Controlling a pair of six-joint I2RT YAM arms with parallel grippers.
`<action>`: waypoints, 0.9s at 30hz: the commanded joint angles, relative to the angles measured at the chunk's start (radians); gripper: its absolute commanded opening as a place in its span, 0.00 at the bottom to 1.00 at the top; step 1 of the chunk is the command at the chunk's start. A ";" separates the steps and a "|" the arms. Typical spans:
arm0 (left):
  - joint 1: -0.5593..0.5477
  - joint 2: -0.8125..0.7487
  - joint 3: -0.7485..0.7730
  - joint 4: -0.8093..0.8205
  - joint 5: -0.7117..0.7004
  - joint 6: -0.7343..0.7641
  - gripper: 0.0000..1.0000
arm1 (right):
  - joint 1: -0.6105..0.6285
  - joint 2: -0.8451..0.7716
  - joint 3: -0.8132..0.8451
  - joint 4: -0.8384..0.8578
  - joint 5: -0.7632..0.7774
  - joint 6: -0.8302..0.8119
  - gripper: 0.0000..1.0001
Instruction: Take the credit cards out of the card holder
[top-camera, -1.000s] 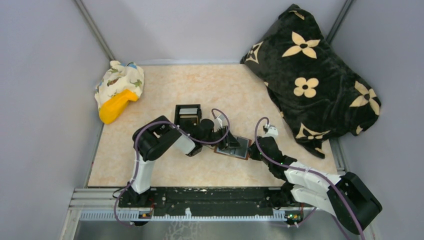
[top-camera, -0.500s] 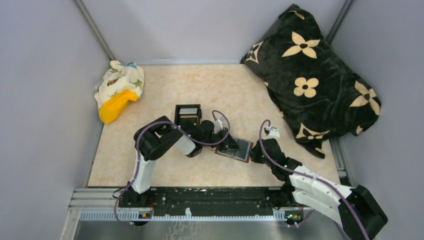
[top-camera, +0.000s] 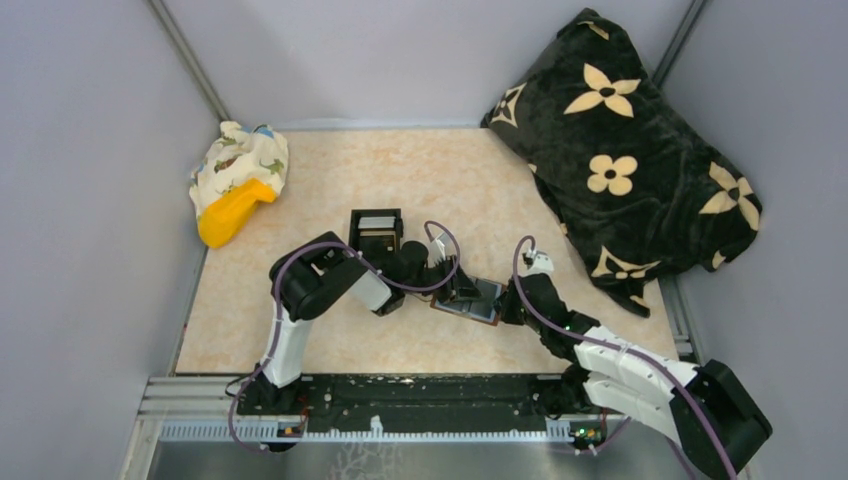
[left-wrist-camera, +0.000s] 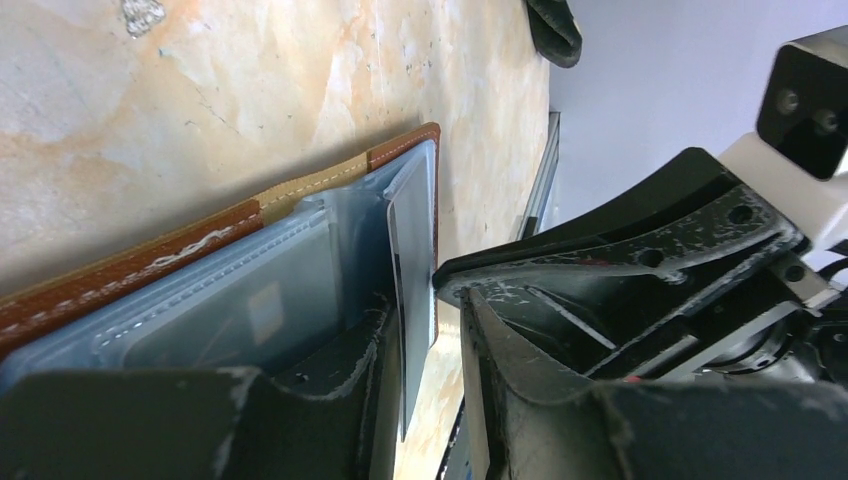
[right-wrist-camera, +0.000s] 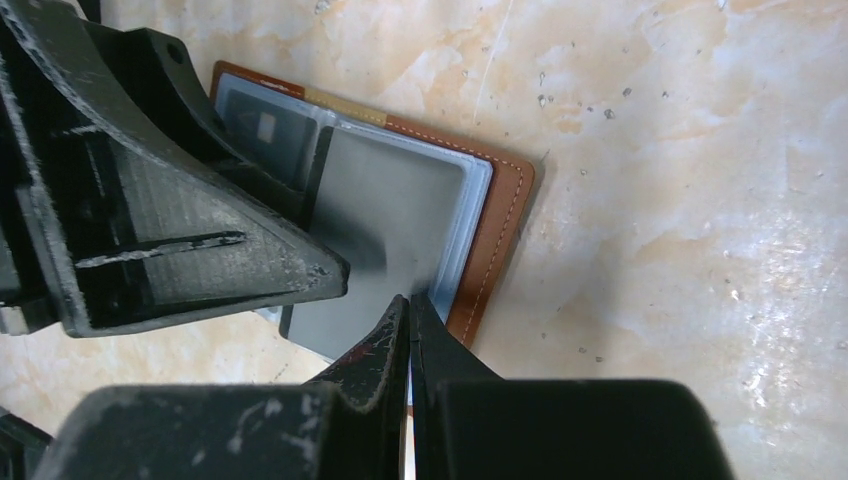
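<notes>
Tabletop (top-camera: 330, 180): card holder (top-camera: 484, 297), prob. L-R lengthwise

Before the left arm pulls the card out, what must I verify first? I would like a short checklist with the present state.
1. Card holder lies open on the table: ok.
2. Right gripper pins the holder at its edge: ok.
3. Left gripper shut on the edge of the grey card: not ok, as far as the wrist view shows.
4. Grey card free of its pocket: cannot tell.
5. Second card out of the other pocket: not ok.
</notes>
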 joint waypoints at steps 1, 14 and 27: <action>0.004 0.010 -0.002 0.020 0.014 0.008 0.34 | 0.008 0.037 -0.043 0.128 -0.018 0.024 0.00; 0.041 -0.002 -0.039 0.089 0.052 -0.026 0.35 | 0.006 -0.025 -0.072 0.051 0.033 0.054 0.00; 0.073 -0.020 -0.076 0.116 0.082 -0.025 0.34 | 0.007 0.037 -0.079 0.108 0.016 0.056 0.00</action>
